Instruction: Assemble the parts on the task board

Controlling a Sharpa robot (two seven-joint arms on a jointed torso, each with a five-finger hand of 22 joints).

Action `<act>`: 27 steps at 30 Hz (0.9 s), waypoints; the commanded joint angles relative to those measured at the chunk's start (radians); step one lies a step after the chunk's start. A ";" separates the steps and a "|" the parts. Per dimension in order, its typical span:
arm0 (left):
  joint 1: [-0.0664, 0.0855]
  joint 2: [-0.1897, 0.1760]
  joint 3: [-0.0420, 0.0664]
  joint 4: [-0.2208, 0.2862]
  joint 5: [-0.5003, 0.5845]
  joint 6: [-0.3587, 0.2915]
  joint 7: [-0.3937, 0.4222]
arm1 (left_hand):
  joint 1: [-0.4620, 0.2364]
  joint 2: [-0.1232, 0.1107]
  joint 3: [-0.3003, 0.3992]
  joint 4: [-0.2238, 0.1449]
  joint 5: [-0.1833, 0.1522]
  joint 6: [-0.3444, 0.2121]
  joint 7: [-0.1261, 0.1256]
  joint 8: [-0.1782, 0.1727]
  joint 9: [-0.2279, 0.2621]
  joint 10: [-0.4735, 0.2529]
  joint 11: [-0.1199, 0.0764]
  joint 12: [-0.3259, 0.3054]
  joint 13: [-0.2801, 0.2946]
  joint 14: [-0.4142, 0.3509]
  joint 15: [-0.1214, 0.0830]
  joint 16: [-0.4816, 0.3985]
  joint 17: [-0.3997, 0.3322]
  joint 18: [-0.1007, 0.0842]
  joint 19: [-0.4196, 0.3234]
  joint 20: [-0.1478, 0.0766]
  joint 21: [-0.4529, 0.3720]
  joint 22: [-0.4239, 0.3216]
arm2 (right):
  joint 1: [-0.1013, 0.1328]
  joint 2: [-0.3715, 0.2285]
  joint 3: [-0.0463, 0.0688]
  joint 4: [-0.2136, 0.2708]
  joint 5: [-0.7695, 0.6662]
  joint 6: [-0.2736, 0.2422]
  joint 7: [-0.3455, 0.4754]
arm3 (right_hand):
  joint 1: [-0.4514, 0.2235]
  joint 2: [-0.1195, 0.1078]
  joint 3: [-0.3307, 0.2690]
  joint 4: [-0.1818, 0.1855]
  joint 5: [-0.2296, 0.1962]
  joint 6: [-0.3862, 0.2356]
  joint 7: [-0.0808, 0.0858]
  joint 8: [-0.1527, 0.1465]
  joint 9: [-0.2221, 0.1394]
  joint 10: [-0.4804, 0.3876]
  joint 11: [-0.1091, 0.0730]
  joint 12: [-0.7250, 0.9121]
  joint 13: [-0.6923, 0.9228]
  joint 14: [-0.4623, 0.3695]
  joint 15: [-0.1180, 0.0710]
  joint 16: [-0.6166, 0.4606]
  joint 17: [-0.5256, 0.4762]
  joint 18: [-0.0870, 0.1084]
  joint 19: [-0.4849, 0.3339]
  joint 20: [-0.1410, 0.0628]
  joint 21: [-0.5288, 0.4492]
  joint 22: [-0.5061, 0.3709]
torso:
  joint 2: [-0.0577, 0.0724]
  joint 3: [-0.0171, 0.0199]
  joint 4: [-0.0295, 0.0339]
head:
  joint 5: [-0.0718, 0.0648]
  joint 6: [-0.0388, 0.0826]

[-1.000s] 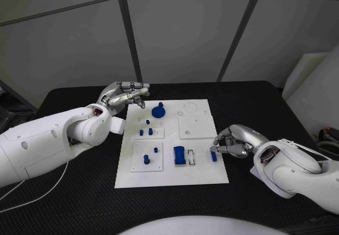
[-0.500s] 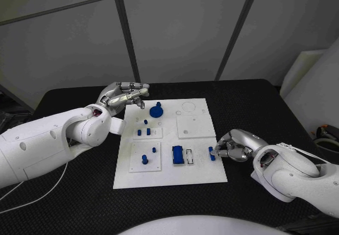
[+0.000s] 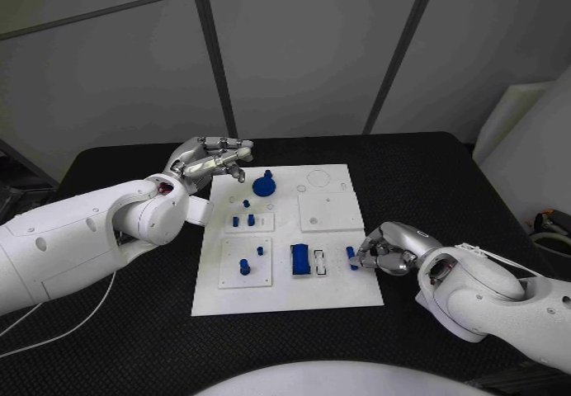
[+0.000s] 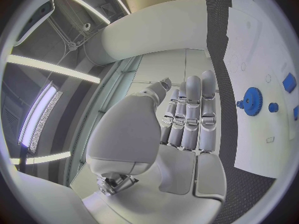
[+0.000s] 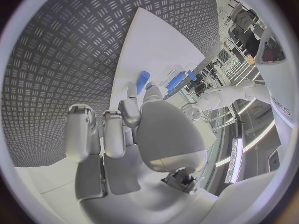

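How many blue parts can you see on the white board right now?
8: gear, small piece beside it, two paired pegs, two single pegs on the near-left plate, a block mid-board, one peg in the right hand fingers. More may be hidden.

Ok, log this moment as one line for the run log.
left hand: raised by task board far corner, holds nothing | right hand: at small blue peg, grasp unclear | blue gear: on board
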 commanded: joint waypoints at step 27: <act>0.001 0.001 0.000 0.005 -0.003 0.016 -0.010 | 0.007 0.003 -0.007 -0.002 -0.003 -0.008 0.000 0.004 0.000 -0.008 0.000 0.008 0.001 -0.006 0.002 0.002 -0.002 -0.010 0.004 0.007 -0.004 -0.001 | -0.009 0.107 -0.012 -0.057 -0.322 0.283 -0.081 | 0.079 -0.034 -0.017 -0.045 -0.069 0.004 0.015 -0.032 -0.018 -0.017 0.007 -0.004 0.005 0.075 0.006 0.014 0.128 -0.005 0.003 0.004 -0.012 0.064 | -0.001 -0.0016 0.0010 | 0.005 -0.009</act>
